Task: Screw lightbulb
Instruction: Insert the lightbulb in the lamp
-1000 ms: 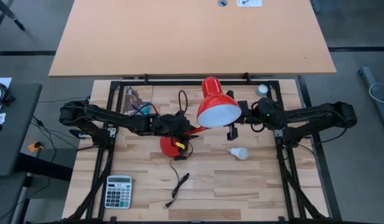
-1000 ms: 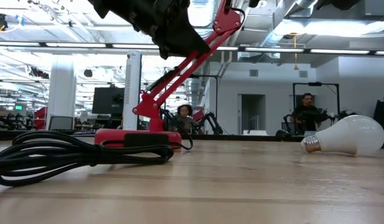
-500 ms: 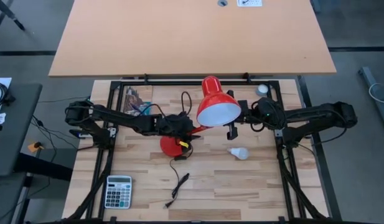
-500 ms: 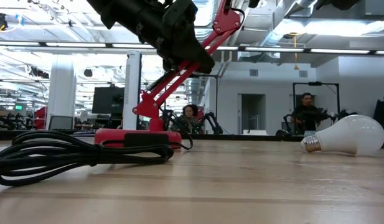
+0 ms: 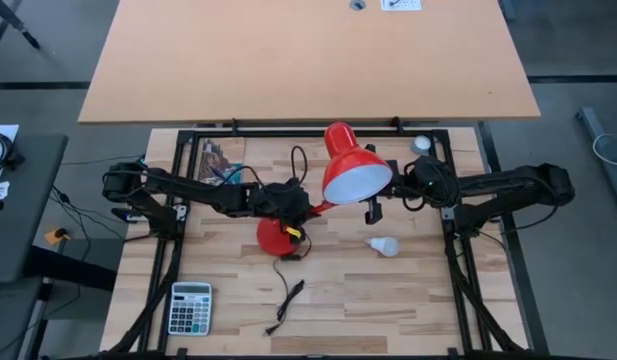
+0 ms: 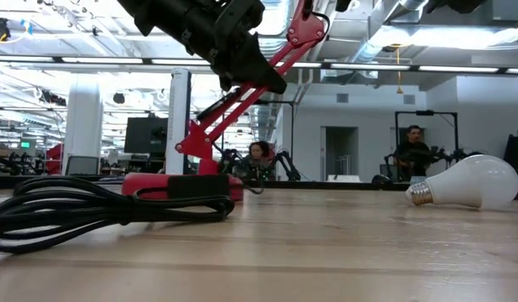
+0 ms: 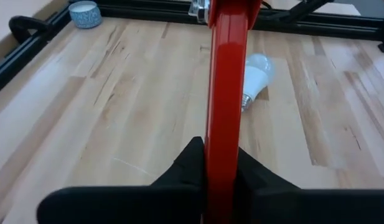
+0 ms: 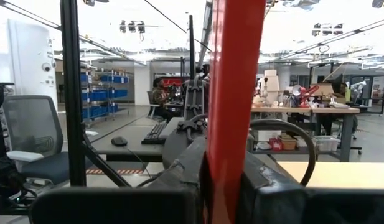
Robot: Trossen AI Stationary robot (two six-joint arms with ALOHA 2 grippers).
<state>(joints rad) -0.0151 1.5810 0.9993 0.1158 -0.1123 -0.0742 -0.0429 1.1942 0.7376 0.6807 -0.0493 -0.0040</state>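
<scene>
Clamping the lamp arm (image 7: 226, 93) is what both sets of jaws are doing at this moment, and that explains the whole arrangement. In the left wrist view the red bar runs straight out from between the left gripper (image 5: 291, 203) jaws, which are pressed against its two sides low on the arm, near the lamp base (image 5: 276, 234); the hold looks meant to keep the lamp from tipping or sliding on the desk (image 5: 338, 290). The right gripper (image 5: 374, 207) shows the same picture in its own wrist view: a red bar pinched between its jaws, close behind the shade (image 5: 355, 172), so the head can be steadied or aimed. With both grippers busy on the lamp, the shade hangs above the desk with its white inside turned partly upward, which reads as preparation for presenting the socket, though the socket itself cannot be made out. Beyond the left jaws, past the red bar, the lightbulb (image 7: 254, 78) lies on its side on bare wood, free of either gripper; from above it sits just beyond the right jaws toward the front of the desk, its metal screw base pointing toward the lamp base. Screwing has not begun by my reading; one gripper would have to let go and fetch it. Farther off lie the black cord (image 6: 99, 205), a calculator (image 5: 190, 306), and a small blue patterned bowl at the back corner.
</scene>
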